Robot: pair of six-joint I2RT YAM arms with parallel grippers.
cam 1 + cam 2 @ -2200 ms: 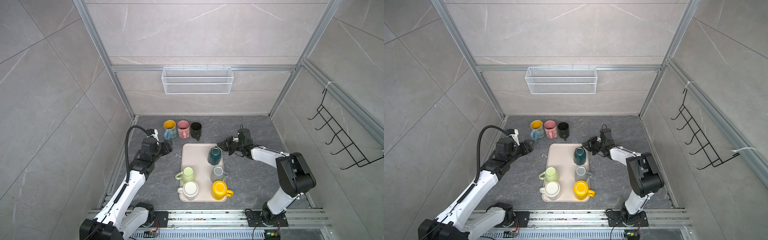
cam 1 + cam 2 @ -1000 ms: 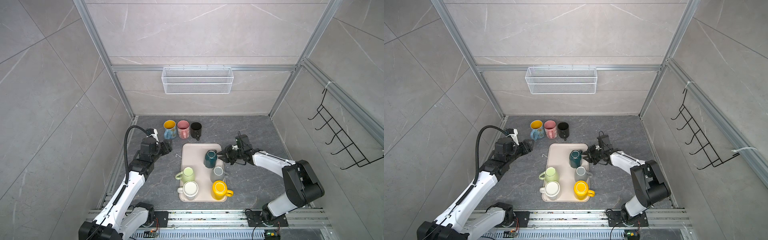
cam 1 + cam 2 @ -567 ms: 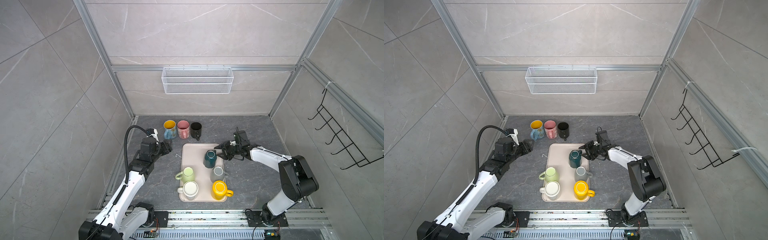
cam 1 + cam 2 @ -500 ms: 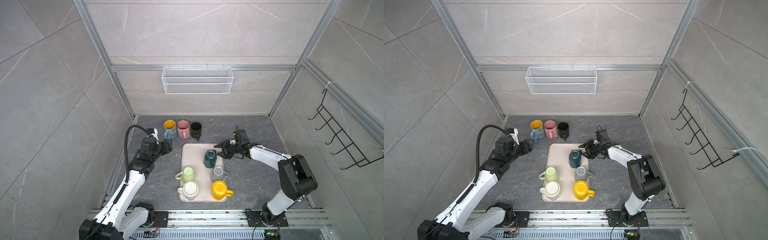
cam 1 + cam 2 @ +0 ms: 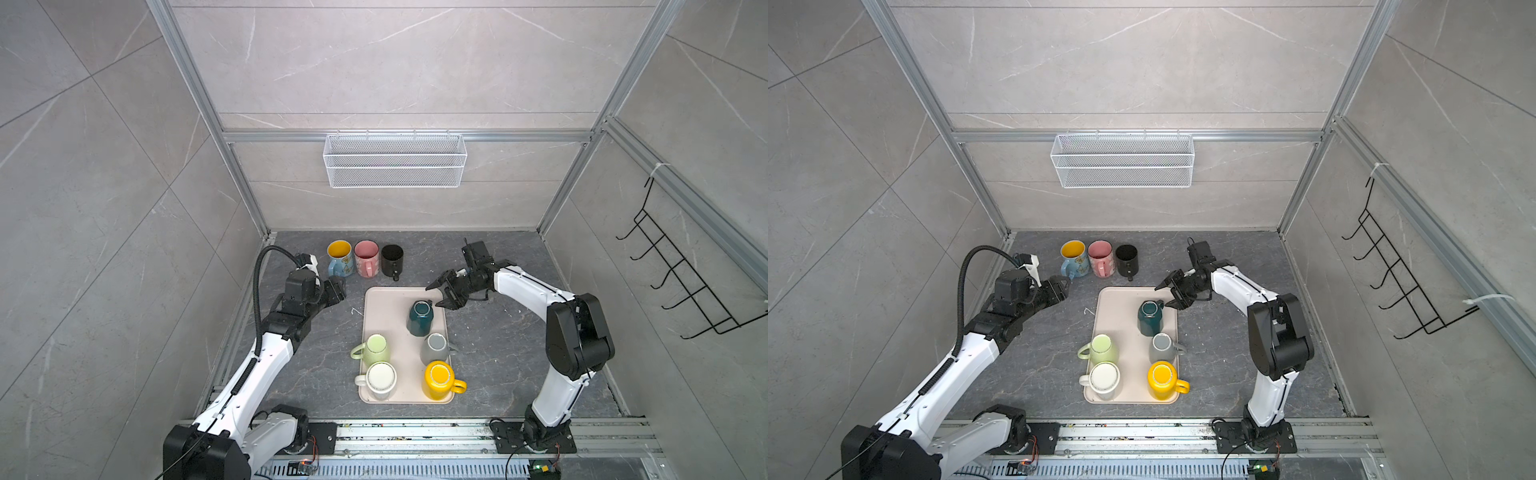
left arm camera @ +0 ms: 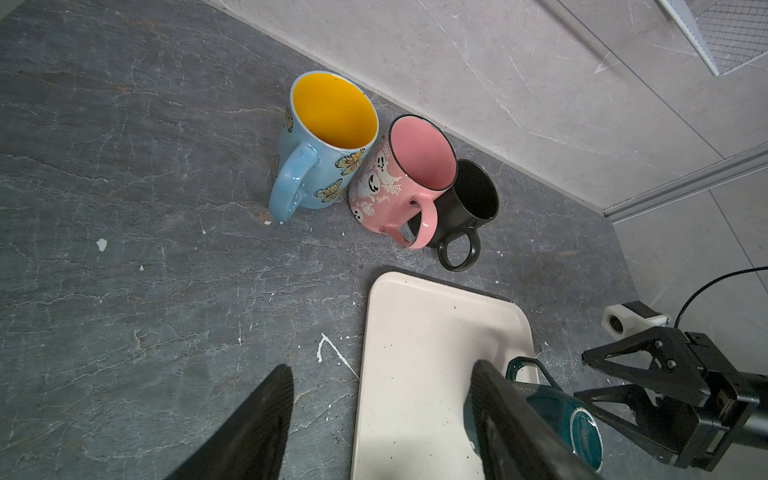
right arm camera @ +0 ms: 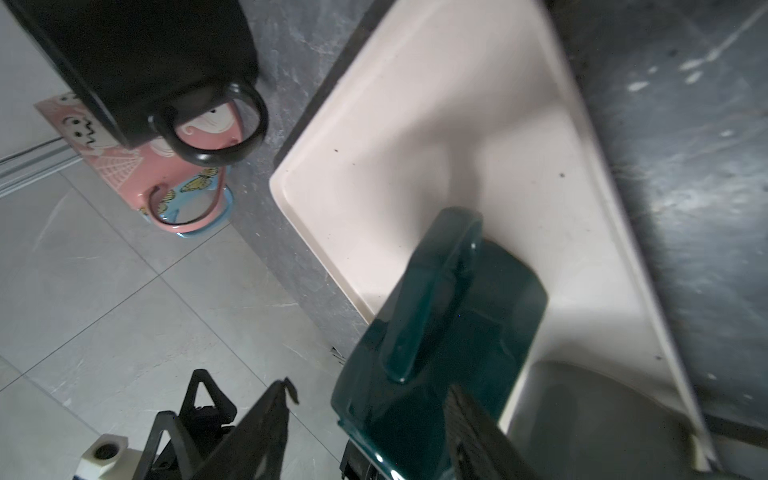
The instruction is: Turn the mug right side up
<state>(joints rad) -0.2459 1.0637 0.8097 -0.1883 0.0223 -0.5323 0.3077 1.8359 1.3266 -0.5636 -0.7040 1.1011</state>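
Right gripper: jaws apart, empty, at the tray's back right corner, just beside the mug's handle.
Left gripper: jaws apart, empty, off the tray's back left corner.
Mug: on the tray, back right.
Progress: not flipped; grasp, lift and turn remain.
Pointing: base up, mouth down; long axis vertical.

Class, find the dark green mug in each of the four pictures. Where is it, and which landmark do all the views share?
Top view: mug on the far right part of the tray.
Top view: mug on the same part of the tray.
Left wrist: mug at a corner of the tray.
Right wrist: mug close up, handle facing the camera, on the tray.
Shared landmark: the tray.
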